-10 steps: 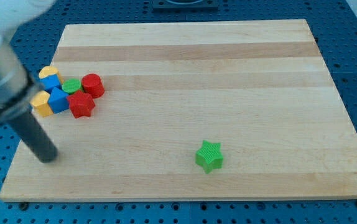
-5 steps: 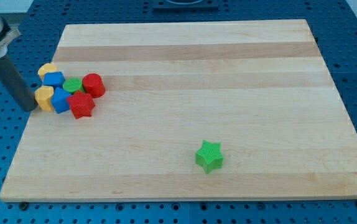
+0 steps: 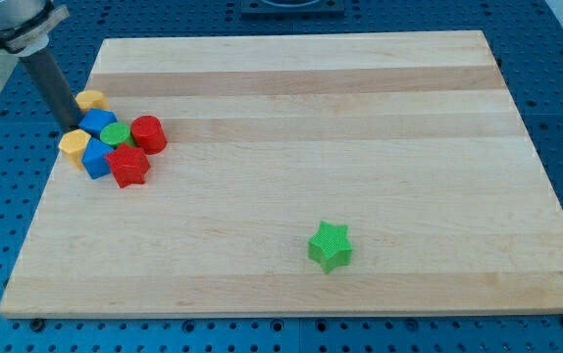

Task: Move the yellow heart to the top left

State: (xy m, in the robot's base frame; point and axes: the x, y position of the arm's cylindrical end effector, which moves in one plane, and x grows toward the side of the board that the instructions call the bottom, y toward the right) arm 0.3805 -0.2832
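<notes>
A yellow block that looks like the heart [image 3: 90,99] lies near the board's left edge, at the top of a cluster. My tip [image 3: 72,126] sits just below and left of it, touching or almost touching it. The tip is beside a blue block [image 3: 98,123] and above a second yellow block [image 3: 74,147]. The cluster also holds another blue block [image 3: 96,159], a green cylinder [image 3: 116,135], a red cylinder [image 3: 148,133] and a red star [image 3: 128,166]. The rod slants up to the view's top left.
A green star [image 3: 331,245] lies alone towards the view's bottom, right of centre. The wooden board [image 3: 360,118] rests on a blue perforated table; its left edge is close to the cluster.
My tip has moved up the left side of the cluster, from below it to between the two yellow blocks. The upper yellow block has shifted slightly up and to the right.
</notes>
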